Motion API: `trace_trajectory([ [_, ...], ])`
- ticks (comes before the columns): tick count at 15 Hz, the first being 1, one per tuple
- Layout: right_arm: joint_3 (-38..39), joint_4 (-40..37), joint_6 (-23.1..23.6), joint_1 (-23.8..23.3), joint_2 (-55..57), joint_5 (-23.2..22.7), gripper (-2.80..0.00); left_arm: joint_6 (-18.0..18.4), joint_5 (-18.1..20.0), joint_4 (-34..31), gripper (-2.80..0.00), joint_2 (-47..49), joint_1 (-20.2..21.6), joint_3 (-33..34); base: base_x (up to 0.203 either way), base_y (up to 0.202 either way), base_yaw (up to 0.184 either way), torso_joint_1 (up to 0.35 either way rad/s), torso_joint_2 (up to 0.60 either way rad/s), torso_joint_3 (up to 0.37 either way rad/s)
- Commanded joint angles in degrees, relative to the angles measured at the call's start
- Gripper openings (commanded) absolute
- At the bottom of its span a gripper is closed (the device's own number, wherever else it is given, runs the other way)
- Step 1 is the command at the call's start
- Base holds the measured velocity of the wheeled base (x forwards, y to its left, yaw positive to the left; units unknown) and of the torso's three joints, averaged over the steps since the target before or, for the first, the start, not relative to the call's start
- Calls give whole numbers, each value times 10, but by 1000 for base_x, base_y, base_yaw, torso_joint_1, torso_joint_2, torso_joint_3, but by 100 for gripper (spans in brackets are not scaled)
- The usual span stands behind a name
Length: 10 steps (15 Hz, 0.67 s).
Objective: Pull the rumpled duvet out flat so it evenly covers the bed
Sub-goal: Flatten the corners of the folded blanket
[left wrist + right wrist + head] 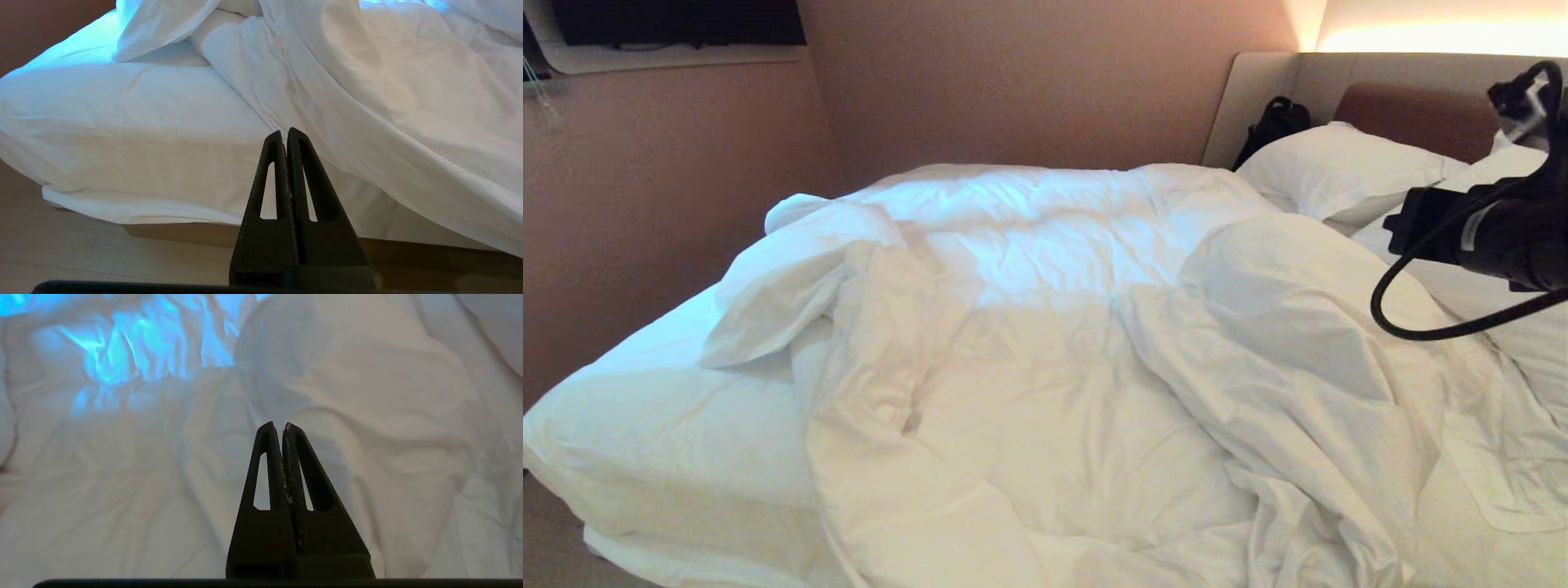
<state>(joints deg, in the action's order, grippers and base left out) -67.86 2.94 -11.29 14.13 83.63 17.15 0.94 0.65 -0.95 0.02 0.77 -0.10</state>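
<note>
Pinkish walls are enclosing the bed point(645, 384); its puffy, wrinkled duvet point(1054, 351) is lying bunched. Above it, the right gripper point(282, 425) is hovering closed, empty; the left gripper point(284, 132), also closed and empty, is low beside the bed.

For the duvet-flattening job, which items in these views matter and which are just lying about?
Part of the job:
- rumpled puffy white duvet
- wide bed with white fitted sheet
- right pincer, shut, empty, above the duvet
- left pincer, shut, low beside the bed

Just lying about:
- plump white pillows
- black bag by the padded headboard
</note>
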Motion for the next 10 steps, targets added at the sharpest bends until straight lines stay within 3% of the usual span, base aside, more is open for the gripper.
trace_trajectory([
  [1, -3, 1, 0, -39, 33, -104, -280, 0, 0, 0, -280, 0, 0, 0, 0, 0, 0, 0, 0, 0],
  [4, -4, 23, -1, -69, 72, -114, -280, 0, 0, 0, -280, 0, 0, 0, 0, 0, 0, 0, 0, 0],
  [10, -10, 49, -18, -75, 111, -113, -280, 1, 0, 0, -280, 0, 0, -1, 0, 0, 0, 0, 0, 0],
])
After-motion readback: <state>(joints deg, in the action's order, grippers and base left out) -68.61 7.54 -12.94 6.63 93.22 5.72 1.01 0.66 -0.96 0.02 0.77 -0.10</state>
